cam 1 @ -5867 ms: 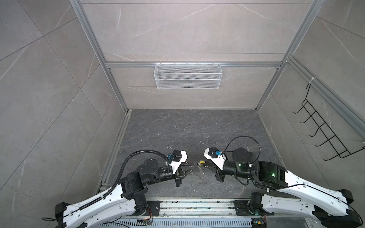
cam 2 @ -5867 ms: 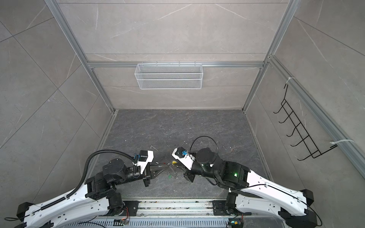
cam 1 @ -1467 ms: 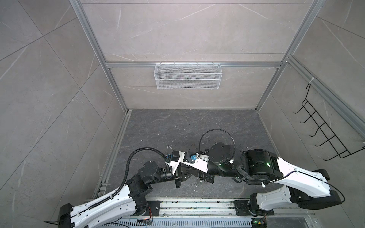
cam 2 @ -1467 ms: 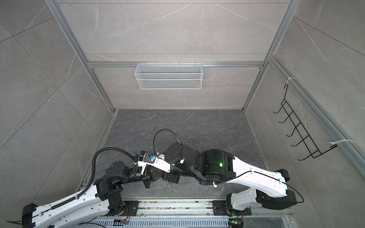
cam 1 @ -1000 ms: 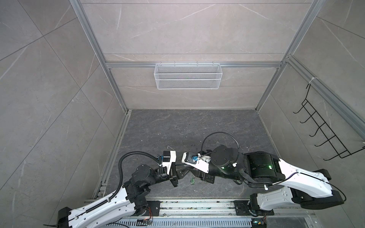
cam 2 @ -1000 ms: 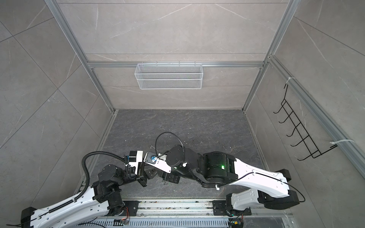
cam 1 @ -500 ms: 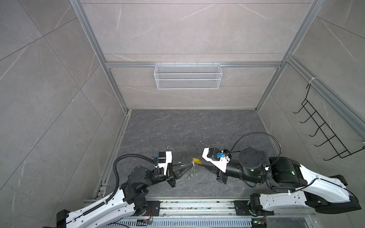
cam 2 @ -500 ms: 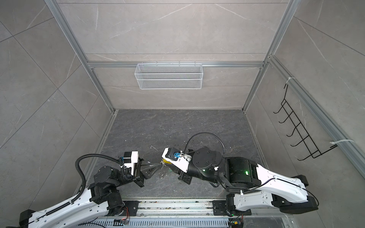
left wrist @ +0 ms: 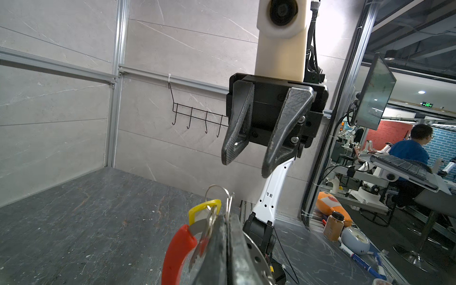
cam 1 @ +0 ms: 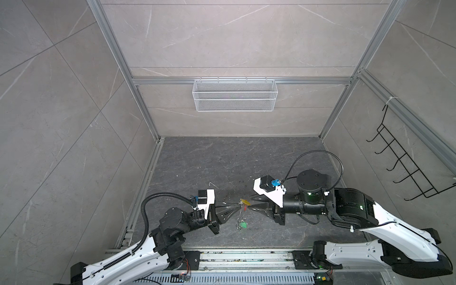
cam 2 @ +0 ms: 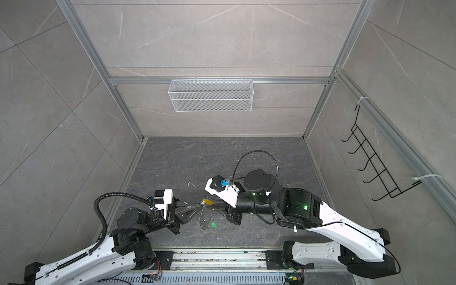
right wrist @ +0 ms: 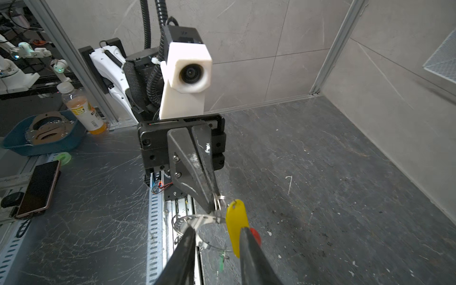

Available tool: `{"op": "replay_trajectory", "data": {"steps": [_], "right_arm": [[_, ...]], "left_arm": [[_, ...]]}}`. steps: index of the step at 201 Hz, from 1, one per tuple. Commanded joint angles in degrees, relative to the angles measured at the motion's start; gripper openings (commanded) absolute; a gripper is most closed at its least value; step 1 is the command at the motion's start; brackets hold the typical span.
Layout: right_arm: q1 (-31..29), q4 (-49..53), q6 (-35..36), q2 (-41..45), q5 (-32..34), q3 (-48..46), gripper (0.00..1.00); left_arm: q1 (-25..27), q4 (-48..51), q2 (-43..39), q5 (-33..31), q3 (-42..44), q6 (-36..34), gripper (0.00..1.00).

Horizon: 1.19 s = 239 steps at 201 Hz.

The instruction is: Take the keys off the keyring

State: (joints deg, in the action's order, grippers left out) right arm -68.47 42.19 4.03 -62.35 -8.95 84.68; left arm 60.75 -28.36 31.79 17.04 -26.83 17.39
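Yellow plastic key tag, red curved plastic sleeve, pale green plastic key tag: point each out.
Yellow plastic key tag (right wrist: 236,225), right wrist view, middle of its flat face.
Red curved plastic sleeve (left wrist: 176,254), left wrist view, middle of the arc.
Pale green plastic key tag (cam 1: 243,225), a top view, centre of the tag.

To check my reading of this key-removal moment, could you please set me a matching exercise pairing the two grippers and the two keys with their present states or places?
Things:
1. left gripper
2. right gripper
3. yellow key
4. green key

States or places:
A. dangling lowest, below the keyring
B. jaws apart
C. raised, between the tips of the two grippers
D. shut on the keyring

Pairs: 1-D, 2-B, 3-C, 4-A
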Motion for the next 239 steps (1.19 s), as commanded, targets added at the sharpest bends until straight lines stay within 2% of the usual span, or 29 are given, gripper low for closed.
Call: {"op": "replay_trajectory", "data": {"steps": [1, 27, 54, 77, 106, 157, 239], "right_arm": [[0.8, 0.6, -0.3, -0.8, -4.6, -0.3, 0.33], [1.8, 1.0, -0.4, -1.1, -4.6, -0.4, 0.34], [2.4, 0.8, -1.3, 0.3, -3.4, -2.4, 0.42], [2.6, 0.8, -2.3, 1.1, -5.0, -4.1, 0.28], [2.6, 3.1, -2.5, -0.6, -6.5, -5.8, 0.22], [2.6, 1.1, -3.1, -1.8, -6.1, -7.3, 0.18], [2.6, 2.6, -1.3, -4.6, -1.6, -0.8, 0.17]], "left_arm": [[-0.2, -3.8, -0.4, 1.2, -0.8, 0.6, 0.0], [-0.2, -4.2, -0.6, 1.4, -0.7, 0.9, 0.0], [-0.1, -3.9, -1.4, 0.8, -0.5, 0.6, 0.0], [-0.2, -3.5, -1.5, -0.3, -0.5, 0.6, 0.0], [-0.2, -3.5, -1.7, -0.4, -0.8, 0.4, 0.0], [-0.2, -3.4, -2.1, 0.1, -0.8, 0.4, 0.0], [-0.1, -3.3, -1.7, 0.8, -0.9, 1.0, 0.0]]}}
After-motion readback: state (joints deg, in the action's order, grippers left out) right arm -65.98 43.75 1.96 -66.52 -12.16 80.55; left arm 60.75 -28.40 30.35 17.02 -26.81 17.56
